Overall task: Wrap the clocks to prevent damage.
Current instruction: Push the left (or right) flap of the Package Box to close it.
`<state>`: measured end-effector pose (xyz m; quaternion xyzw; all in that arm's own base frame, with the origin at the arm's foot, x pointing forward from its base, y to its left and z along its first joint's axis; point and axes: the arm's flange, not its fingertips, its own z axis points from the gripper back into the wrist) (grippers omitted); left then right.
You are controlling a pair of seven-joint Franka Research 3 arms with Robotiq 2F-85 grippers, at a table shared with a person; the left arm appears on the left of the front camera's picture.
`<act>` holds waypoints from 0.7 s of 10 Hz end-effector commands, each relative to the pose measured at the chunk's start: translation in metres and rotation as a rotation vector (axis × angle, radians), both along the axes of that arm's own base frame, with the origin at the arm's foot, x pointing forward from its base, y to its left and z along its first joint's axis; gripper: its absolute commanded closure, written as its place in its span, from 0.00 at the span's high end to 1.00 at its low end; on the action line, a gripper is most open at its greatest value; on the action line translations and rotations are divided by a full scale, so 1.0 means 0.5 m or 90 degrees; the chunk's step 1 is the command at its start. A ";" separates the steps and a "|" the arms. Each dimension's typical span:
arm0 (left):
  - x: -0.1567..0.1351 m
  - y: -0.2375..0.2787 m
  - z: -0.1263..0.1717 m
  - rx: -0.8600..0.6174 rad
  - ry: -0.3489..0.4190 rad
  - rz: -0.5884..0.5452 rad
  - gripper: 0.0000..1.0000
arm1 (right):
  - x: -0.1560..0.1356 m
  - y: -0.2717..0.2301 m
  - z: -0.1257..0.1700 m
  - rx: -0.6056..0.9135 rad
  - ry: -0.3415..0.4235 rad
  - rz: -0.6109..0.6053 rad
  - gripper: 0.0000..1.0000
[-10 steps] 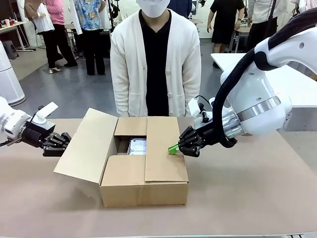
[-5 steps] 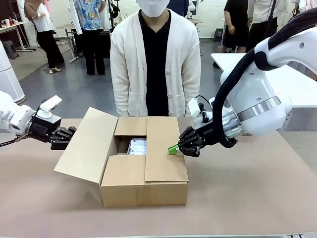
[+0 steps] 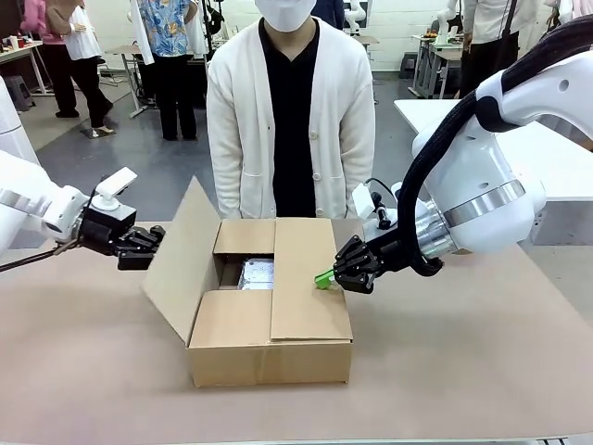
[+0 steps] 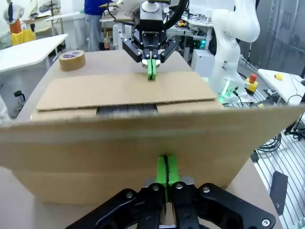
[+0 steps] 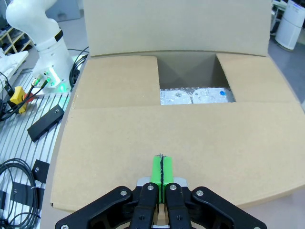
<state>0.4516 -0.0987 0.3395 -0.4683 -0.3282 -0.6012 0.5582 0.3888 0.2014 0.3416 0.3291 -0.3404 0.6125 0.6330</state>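
Showing left gripper point(image 3: 148, 243), pads together, against outer face of raised left flap point(image 3: 181, 269); wrapped clocks point(image 3: 257, 273) beyond it inside cardboard box point(image 3: 269, 357) at worktop centre; right gripper point(image 3: 324, 277), pads together, on folded right flap point(image 3: 301, 297).

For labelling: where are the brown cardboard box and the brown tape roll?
Brown cardboard box point(image 3: 269, 363): front view, its front wall.
Brown tape roll point(image 4: 72, 64): left wrist view, its outer side.
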 end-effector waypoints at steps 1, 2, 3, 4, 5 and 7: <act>0.009 -0.038 -0.006 -0.006 -0.032 -0.008 0.00 | -0.001 0.001 -0.011 -0.005 0.005 -0.001 0.01; 0.014 -0.054 -0.002 0.004 -0.035 -0.016 0.00 | -0.001 0.001 -0.011 -0.005 0.005 -0.001 0.01; 0.020 -0.070 0.001 0.020 -0.042 -0.022 0.00 | -0.001 0.001 -0.011 -0.005 0.005 -0.001 0.01; 0.023 -0.079 -0.004 0.030 -0.051 -0.020 0.00 | -0.001 0.001 -0.011 -0.005 0.005 -0.001 0.01; 0.023 -0.091 -0.013 0.042 -0.064 -0.015 0.00 | -0.001 0.001 -0.011 -0.005 0.005 -0.001 0.01; 0.035 -0.111 -0.030 0.081 -0.065 -0.027 0.00 | -0.001 0.001 -0.011 -0.005 0.005 -0.001 0.01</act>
